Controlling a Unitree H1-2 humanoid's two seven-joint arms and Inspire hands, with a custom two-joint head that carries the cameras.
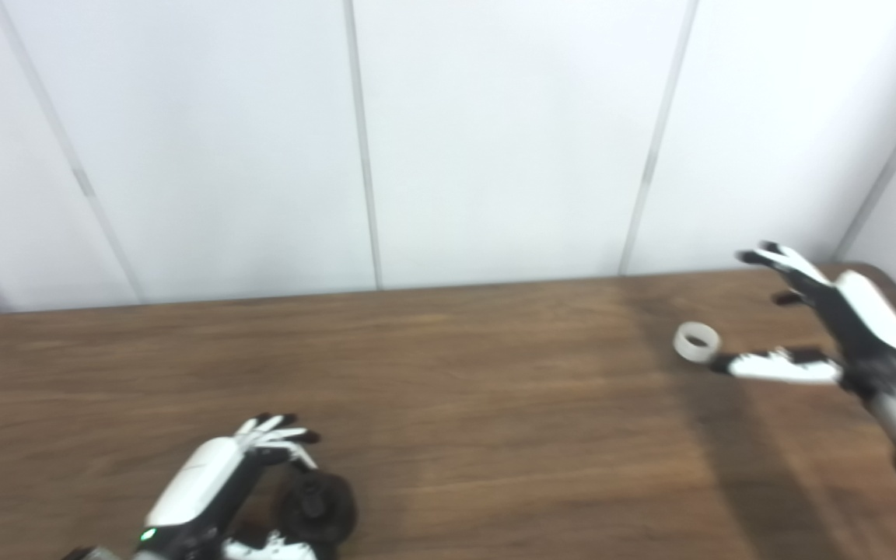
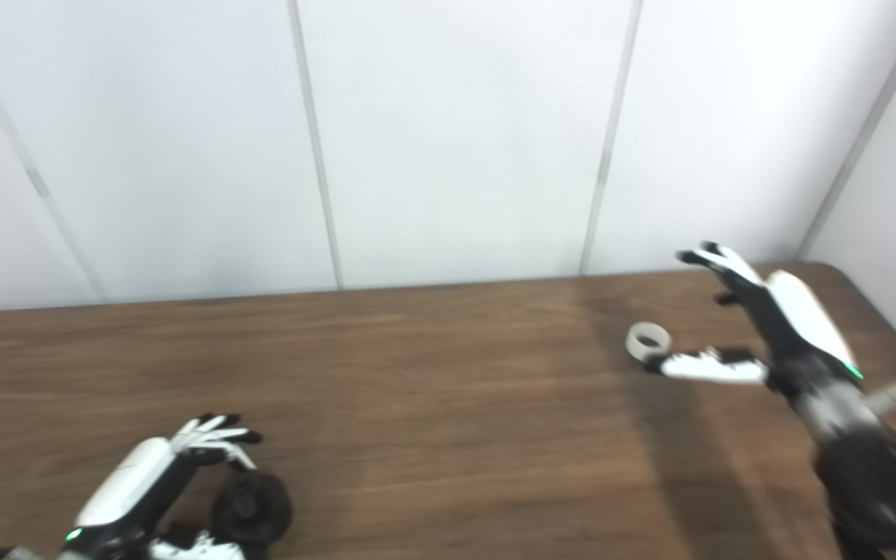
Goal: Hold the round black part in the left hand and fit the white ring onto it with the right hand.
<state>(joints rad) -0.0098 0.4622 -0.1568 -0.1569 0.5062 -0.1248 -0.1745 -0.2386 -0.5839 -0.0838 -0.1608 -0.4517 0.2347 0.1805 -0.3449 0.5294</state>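
The round black part [image 1: 316, 505] is held in my left hand near the front left. My left hand [image 1: 218, 482] arches over its left side with fingers spread, thumb below it near the picture's bottom edge, gripping it between bent index finger and thumb. The white ring [image 1: 697, 342] rests on the table at the far right. My right hand [image 1: 829, 327] is open beside it, fingers raised behind and to the right, thumb tip touching or almost touching the ring's near side.
White wall panels [image 1: 495, 140] rise behind the table's far edge. The table's rounded right corner [image 1: 895, 280] is close behind the right hand. Bare wood lies between the two hands.
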